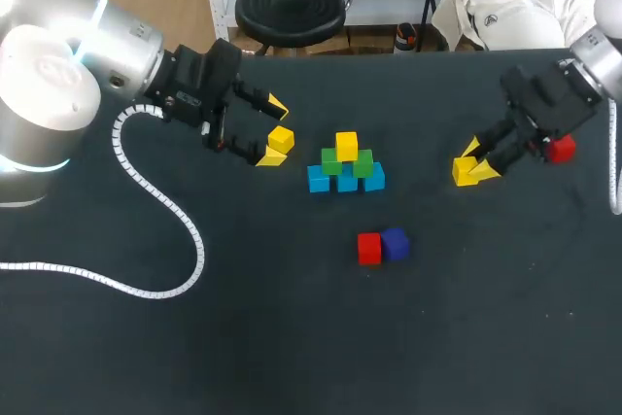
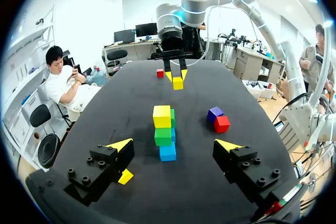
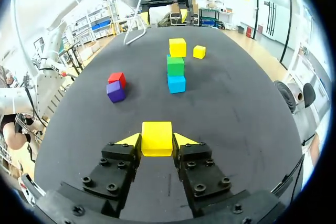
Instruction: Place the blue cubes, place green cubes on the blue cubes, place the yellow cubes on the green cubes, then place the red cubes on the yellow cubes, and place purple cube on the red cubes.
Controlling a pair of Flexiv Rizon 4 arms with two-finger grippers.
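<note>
Yellow is what my right gripper [image 3: 157, 141] has hold of. Both fingers press the held yellow cube [image 3: 157, 135] from two sides, standing only as far apart as the cube is wide. It is at the right part of the black table [image 1: 292, 357], and I cannot tell whether the cube is lifted clear of the surface. The far red cube [image 1: 560, 150] sits on the table just behind that gripper.

My left gripper [image 1: 274, 130] stands wide open at the left and grips nothing. The loose yellow cube [image 1: 282, 139] lies on the table by its fingertips, close against one finger, though I cannot tell if they touch.

Between the two grippers stands a small pyramid. Three blue cubes [image 1: 318, 180] form a row at the bottom, with two green cubes [image 1: 331, 162] resting on them. The top yellow cube [image 1: 347, 146] sits on the green pair.

Nearer to me, apart from the pyramid, the near red cube [image 1: 368, 249] and the purple cube [image 1: 395, 243] sit side by side and touch, with the red one on the left.
</note>
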